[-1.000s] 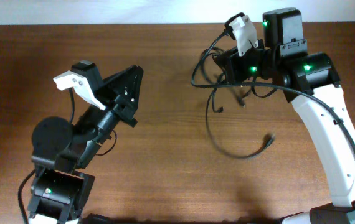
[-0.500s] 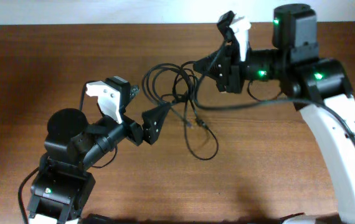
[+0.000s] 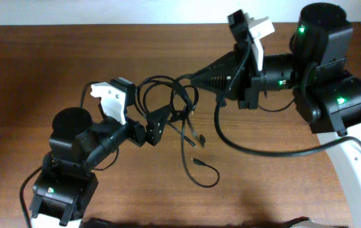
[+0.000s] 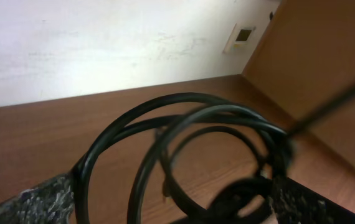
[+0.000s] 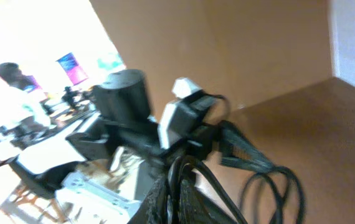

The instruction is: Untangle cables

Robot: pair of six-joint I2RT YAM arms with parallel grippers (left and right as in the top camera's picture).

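The cables [image 3: 168,95] are thin black cords tangled in loops above mid-table, with one plug-ended tail [image 3: 196,162] trailing toward the front. My right gripper [image 3: 193,79] is shut on the bundle's upper right side, and in the right wrist view the cords [image 5: 271,186] run out from between its closed fingers [image 5: 193,202]. My left gripper [image 3: 164,123] is open at the loops' lower left. In the left wrist view the cable loops [image 4: 184,124] arch between its wide-spread fingers [image 4: 34,202].
The brown wooden table [image 3: 41,63] meets a white wall along its far edge. The left arm's base [image 3: 60,196] sits at the front left and the right arm's white link [image 3: 358,164] runs down the right side. A wooden panel [image 4: 327,56] stands at the table's side.
The right gripper has carried the bundle left toward mid-table. The left gripper swung right to the loops with its jaws spread wide.
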